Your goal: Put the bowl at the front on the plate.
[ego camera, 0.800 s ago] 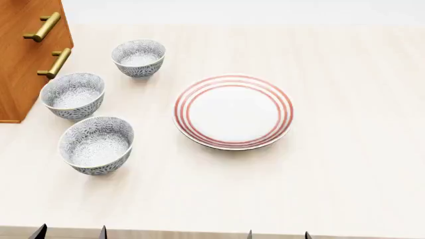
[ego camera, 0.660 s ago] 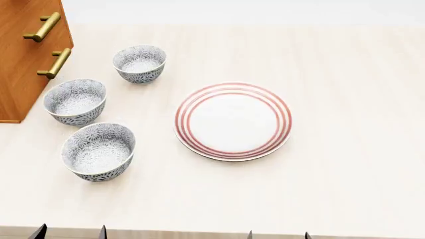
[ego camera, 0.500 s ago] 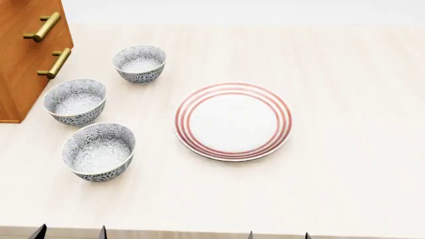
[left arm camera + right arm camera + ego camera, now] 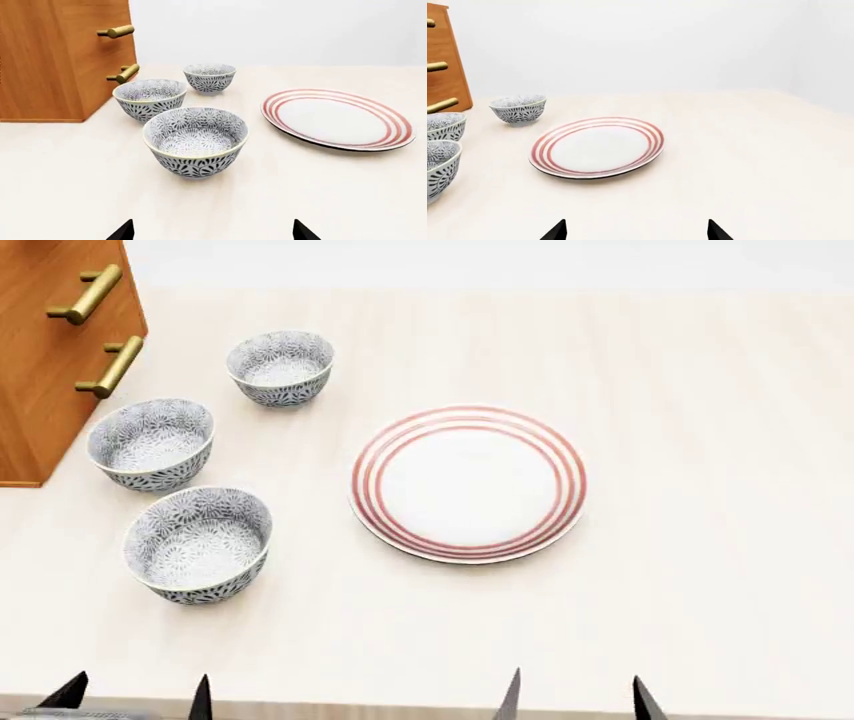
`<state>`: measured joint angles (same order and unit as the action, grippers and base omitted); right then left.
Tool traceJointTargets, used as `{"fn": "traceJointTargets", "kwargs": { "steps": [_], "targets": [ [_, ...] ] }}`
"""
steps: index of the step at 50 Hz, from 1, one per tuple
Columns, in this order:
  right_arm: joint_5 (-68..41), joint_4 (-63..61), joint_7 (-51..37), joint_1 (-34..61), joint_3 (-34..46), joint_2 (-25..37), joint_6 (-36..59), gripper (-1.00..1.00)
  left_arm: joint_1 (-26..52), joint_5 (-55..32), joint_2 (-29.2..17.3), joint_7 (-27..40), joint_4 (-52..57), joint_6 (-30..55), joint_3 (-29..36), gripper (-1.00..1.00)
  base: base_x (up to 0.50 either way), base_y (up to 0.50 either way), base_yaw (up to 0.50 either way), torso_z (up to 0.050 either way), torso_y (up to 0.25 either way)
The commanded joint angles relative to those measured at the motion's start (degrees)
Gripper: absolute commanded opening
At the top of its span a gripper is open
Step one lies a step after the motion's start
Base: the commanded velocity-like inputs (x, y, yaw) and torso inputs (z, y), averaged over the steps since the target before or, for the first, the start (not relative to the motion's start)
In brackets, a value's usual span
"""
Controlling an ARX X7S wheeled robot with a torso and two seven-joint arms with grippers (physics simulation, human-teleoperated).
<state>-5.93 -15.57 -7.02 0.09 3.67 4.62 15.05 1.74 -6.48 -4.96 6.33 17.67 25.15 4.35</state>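
Observation:
The bowl at the front (image 4: 198,545) (image 4: 195,141) (image 4: 437,167) is a small deep white bowl with a grey-blue flower pattern, standing upright at the near left of the table. The plate (image 4: 469,481) (image 4: 337,118) (image 4: 597,146), wide and white with red rings, lies flat to its right, apart from it. My left gripper (image 4: 134,702) (image 4: 212,234) is open at the table's near edge, just in front of the bowl. My right gripper (image 4: 577,700) (image 4: 636,232) is open at the near edge, in front of the plate. Both hold nothing.
Two more patterned bowls (image 4: 150,443) (image 4: 280,367) stand in a row behind the front one. A wooden cabinet (image 4: 54,350) with brass handles sits at the far left. The pale wooden table (image 4: 707,540) stretches right and back of the plate.
The bowls and plate shifted slightly early on, then held still. Both grippers' fingertips have risen further into the head view at the bottom edge. The head view has not moved.

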Motion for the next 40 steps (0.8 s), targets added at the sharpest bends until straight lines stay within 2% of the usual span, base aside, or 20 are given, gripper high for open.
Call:
{"fn": "traceJointTargets", "kwargs": {
  "steps": [1,15,20,23,31,33,35,37,38,39,40],
  "targets": [
    [-1.6,-14.4,-2.6,1.7,0.4,2.4,15.1,1.00,2.4,-2.1,-1.5,1.7,13.8,13.5,1.0,1.00,0.00,0.00,0.00,0.000,0.000],
    [-3.7,-31.8,-4.2,12.4,0.7,5.7,39.9,1.00,12.8,-7.0,-1.9,3.0,28.5,32.3,0.3,1.00,0.00,0.00,0.00,0.000,0.000],
    [-5.1,-37.0,-4.5,18.8,0.6,6.3,50.6,1.00,19.5,-10.6,-0.5,3.4,34.0,43.7,-2.1,1.00,0.00,0.00,0.00,0.000,0.000],
    [-6.2,-39.4,-4.7,24.3,0.0,5.9,58.1,1.00,25.9,-13.9,1.5,3.2,36.5,54.3,-4.9,1.00,0.00,0.00,0.00,0.000,0.000],
    [-9.1,-43.8,-3.9,36.2,-2.0,5.5,73.1,1.00,35.6,-18.6,3.4,5.5,39.2,64.7,-6.5,1.00,0.00,0.00,0.00,0.000,0.000],
    [-11.0,-43.9,-4.1,38.3,-3.0,5.8,74.9,1.00,37.6,-25.7,2.6,10.7,37.2,64.8,-7.9,1.00,0.00,0.00,0.00,0.000,0.000],
    [-18.5,-42.8,-8.5,40.1,-5.0,7.4,74.9,1.00,40.6,-36.8,0.9,19.2,34.6,64.8,-10.2,1.00,0.00,0.00,0.00,0.000,0.000],
    [-33.2,-40.5,-18.9,43.0,-8.0,10.6,74.9,1.00,44.0,-49.8,-0.7,29.5,30.4,64.8,-12.4,1.00,0.00,0.00,0.00,0.000,0.000],
    [-41.8,-38.8,-25.6,44.8,-9.4,12.2,74.9,1.00,45.7,-58.4,-1.7,37.5,26.8,64.8,-13.5,1.00,0.00,0.00,0.00,0.000,0.000],
    [-50.4,-36.7,-32.4,47.1,-10.2,13.6,74.9,1.00,47.7,-65.4,-2.5,42.6,25.8,64.7,-13.1,1.00,0.00,0.00,0.00,0.000,0.000],
    [-57.7,-35.1,-37.2,48.9,-10.6,14.5,74.9,1.00,49.0,-68.8,-2.9,45.5,25.1,64.5,-12.9,1.00,0.00,0.00,0.00,0.000,0.000]
  ]
}}
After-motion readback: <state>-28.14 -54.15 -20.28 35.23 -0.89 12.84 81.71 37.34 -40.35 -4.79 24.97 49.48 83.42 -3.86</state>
